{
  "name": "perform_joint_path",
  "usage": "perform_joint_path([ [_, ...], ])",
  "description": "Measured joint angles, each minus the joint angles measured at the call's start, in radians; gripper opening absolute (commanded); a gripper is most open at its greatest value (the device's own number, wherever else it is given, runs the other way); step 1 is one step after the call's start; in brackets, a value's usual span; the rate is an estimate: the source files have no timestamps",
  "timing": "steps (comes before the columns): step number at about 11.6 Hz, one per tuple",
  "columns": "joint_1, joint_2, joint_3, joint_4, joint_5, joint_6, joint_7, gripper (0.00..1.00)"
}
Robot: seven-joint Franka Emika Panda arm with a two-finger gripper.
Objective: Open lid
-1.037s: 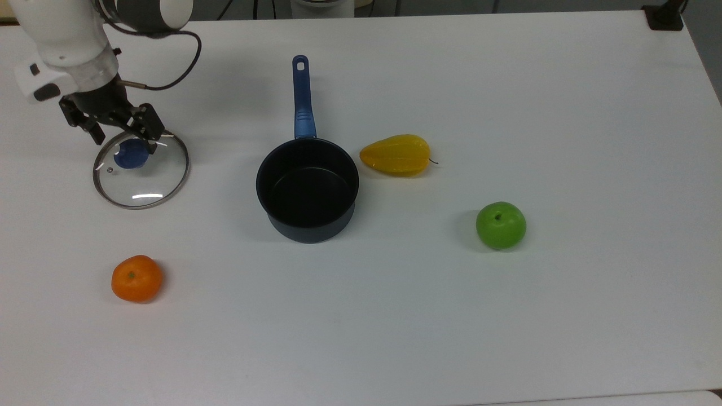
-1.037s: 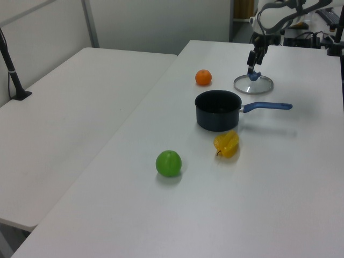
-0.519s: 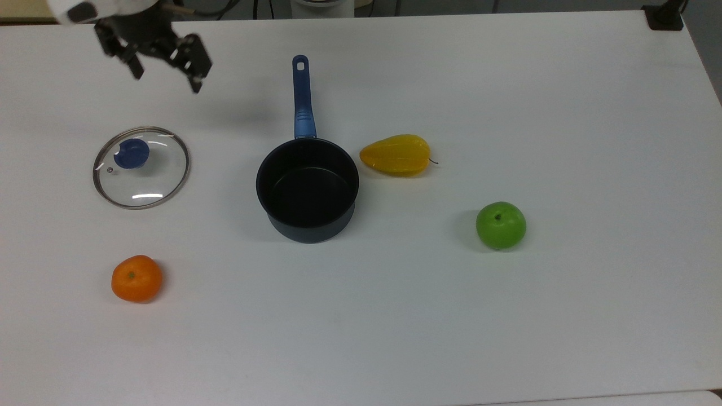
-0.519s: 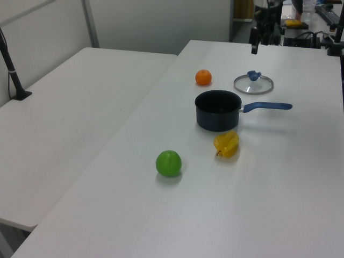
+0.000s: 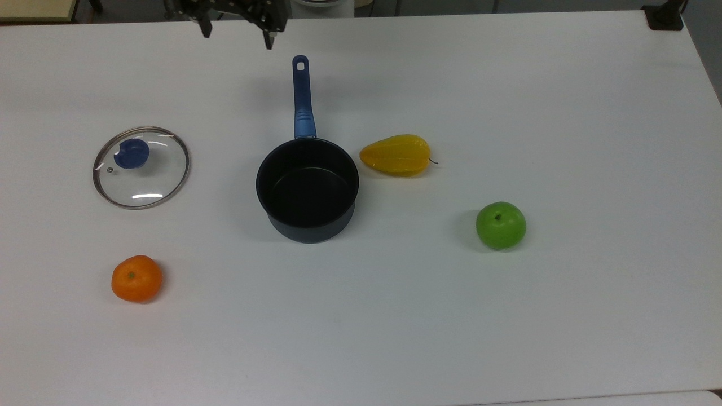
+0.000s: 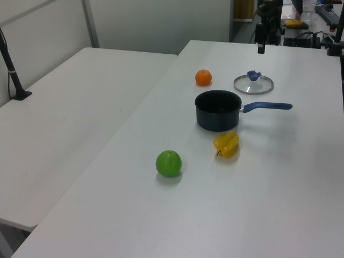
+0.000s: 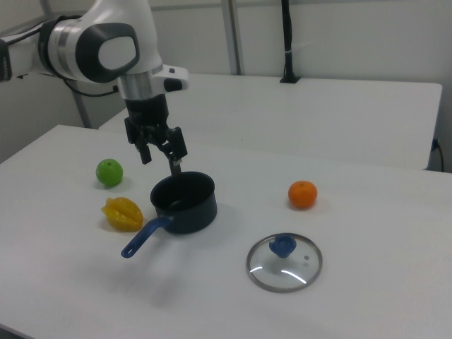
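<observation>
White arm (image 7: pixel 106 42) with grey joint, black gripper (image 7: pixel 159 157)

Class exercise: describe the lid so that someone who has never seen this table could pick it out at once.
On the white table, find the dark saucepan. The lid lies flat at the top view's left of it, above the orange. It alone is a clear glass disc, metal-rimmed, with a blue knob.

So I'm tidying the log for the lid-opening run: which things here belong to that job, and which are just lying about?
Part of the job:
lid, lying flat on the table
saucepan, uncovered
gripper, open and empty

Just lying about:
orange
green apple
yellow fruit beside the saucepan
</observation>
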State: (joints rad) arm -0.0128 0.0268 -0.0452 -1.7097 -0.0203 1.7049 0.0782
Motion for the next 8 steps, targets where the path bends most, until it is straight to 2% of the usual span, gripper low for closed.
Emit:
perform_joint_path([
  [2,0.005,-0.012,0.016,-0.018,-0.001,0.0,0.008,1.0],
  [8,0.001,-0.018,0.017,-0.037,-0.001,0.0,0.011,1.0],
])
